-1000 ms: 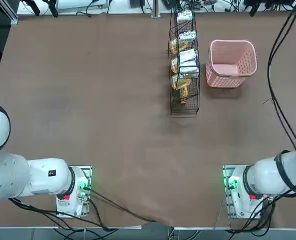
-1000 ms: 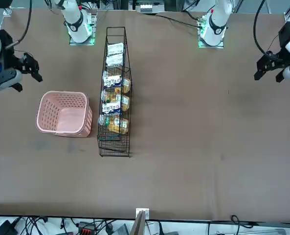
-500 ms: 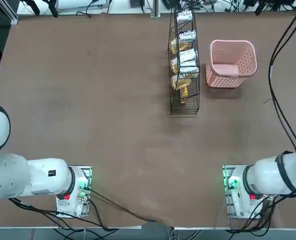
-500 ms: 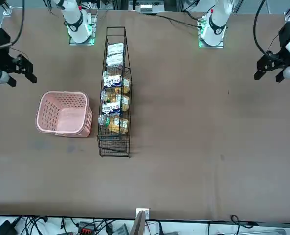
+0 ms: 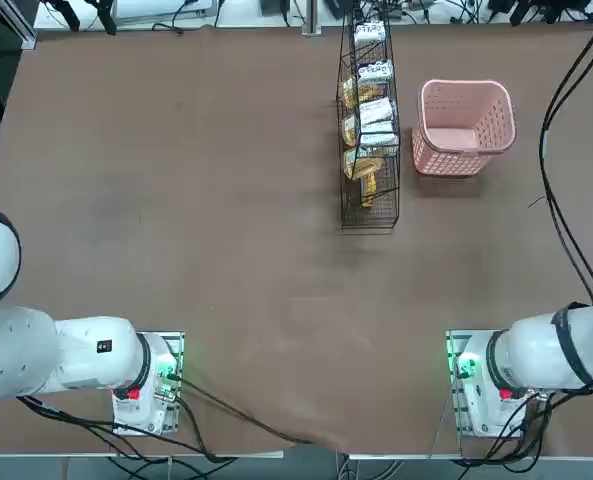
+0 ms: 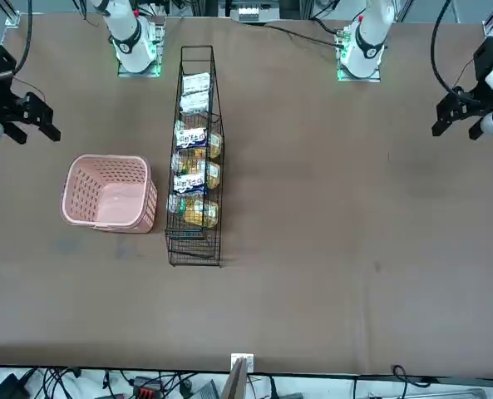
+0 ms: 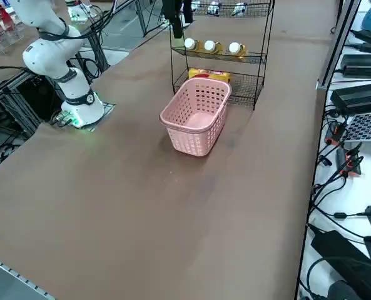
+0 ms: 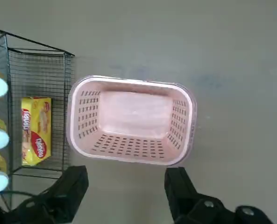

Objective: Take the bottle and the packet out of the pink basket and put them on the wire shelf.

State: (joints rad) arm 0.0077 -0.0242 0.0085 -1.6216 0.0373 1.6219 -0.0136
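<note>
Right gripper (image 6: 32,122) hangs high above table near pale pink slotted plastic basket (image 6: 106,192), two black fingers (image 8: 178,189) spread wide, holding nothing. Basket sits empty on brown table (image 6: 329,208), just beside tall black wire shelf (image 6: 196,154). Shelf tiers carry white-capped amber bottles (image 7: 209,46), white packets (image 5: 376,111), yellow-orange packet (image 8: 35,131).
</note>
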